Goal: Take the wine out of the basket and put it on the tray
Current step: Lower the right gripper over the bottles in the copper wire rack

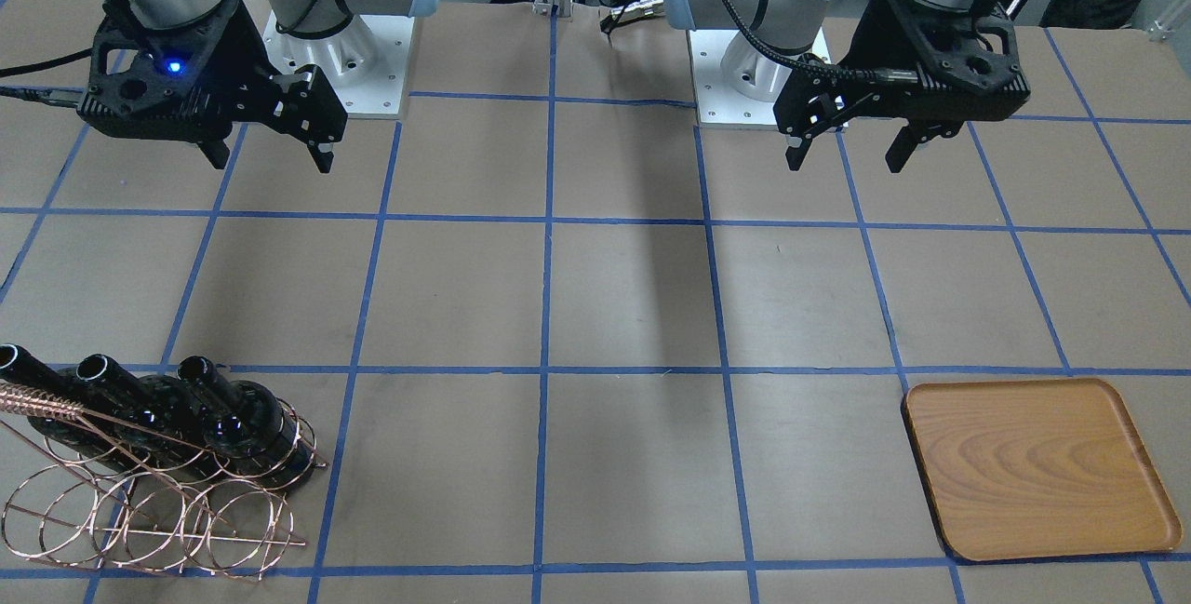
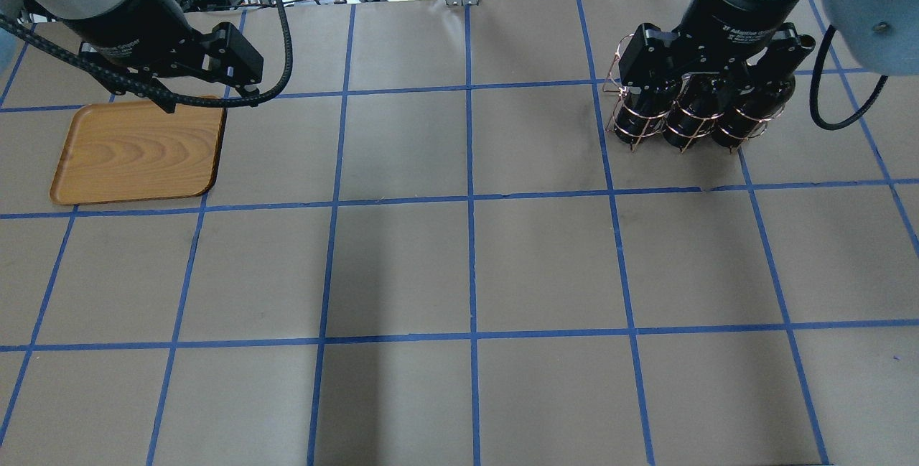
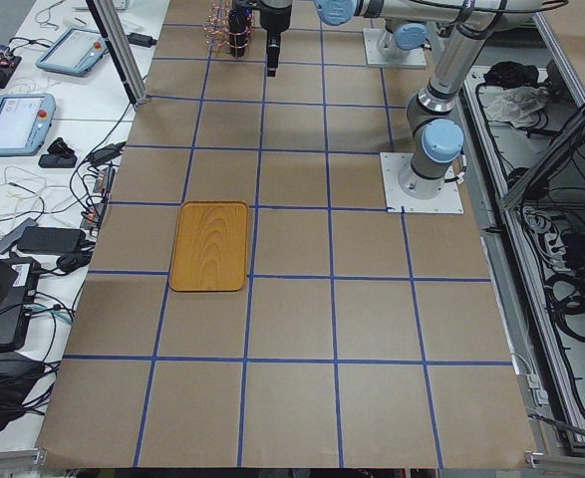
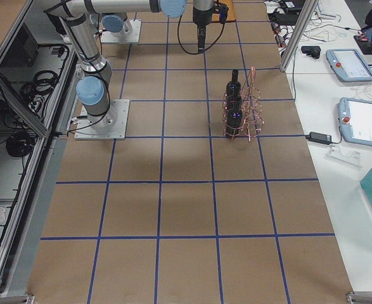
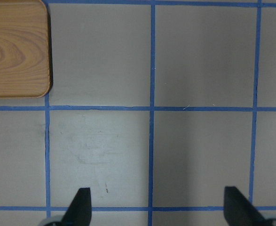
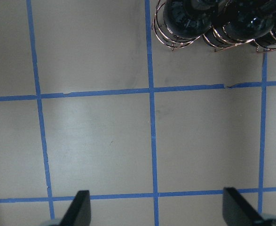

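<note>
Three black wine bottles (image 1: pixel 233 418) stand side by side in the upper rings of the copper wire basket (image 1: pixel 149 520), necks pointing up. They also show in the overhead view (image 2: pixel 686 121) and at the top of the right wrist view (image 6: pixel 185 14). The wooden tray (image 1: pixel 1037 464) lies bare on the table's other side, also in the overhead view (image 2: pixel 136 150). My right gripper (image 1: pixel 271 160) hangs open and empty, high and on the robot's side of the basket (image 6: pixel 168 40). My left gripper (image 1: pixel 845 162) hangs open and empty, on the robot's side of the tray (image 5: pixel 13 47).
The table is covered in brown paper with a blue tape grid (image 1: pixel 544 306). Both arm bases (image 1: pixel 340 55) stand at the robot's edge. Tablets and cables (image 3: pixel 33 110) lie on a side bench beyond the table's far edge.
</note>
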Robot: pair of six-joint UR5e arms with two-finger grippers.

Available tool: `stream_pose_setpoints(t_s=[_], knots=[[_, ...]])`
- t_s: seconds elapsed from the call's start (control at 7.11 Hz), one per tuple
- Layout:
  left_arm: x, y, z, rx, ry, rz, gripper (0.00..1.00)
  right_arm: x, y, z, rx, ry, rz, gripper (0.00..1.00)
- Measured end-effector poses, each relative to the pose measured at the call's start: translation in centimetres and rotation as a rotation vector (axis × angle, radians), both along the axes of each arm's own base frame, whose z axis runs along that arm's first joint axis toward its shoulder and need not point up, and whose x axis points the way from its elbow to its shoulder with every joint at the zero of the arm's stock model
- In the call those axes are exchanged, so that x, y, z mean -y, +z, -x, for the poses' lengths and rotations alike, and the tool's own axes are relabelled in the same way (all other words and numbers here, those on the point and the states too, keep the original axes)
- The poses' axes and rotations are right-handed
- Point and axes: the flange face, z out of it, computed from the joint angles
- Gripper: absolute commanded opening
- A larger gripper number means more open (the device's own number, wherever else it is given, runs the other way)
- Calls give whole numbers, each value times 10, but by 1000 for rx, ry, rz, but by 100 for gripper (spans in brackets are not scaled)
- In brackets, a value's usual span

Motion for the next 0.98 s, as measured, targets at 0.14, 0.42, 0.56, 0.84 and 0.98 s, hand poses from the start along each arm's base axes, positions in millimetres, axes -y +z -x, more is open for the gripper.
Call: stream_pose_setpoints(t_s=[0.14,0.42,0.56,0.84,0.98], knots=[[0,0,0,0,0,0,100,0,0,0,-1,1,0,100],[0,0,0,0,0,1,100,2,-1,1,-9,6,3,100],[0,0,0,0,0,0,100,3,-1,2,-13,3,6,100],[0,0,0,0,-1,-1,100,3,3,4,-15,-7,21,100],[0,0,0,0,-1,0,100,4,5,5,-16,-7,38,100]])
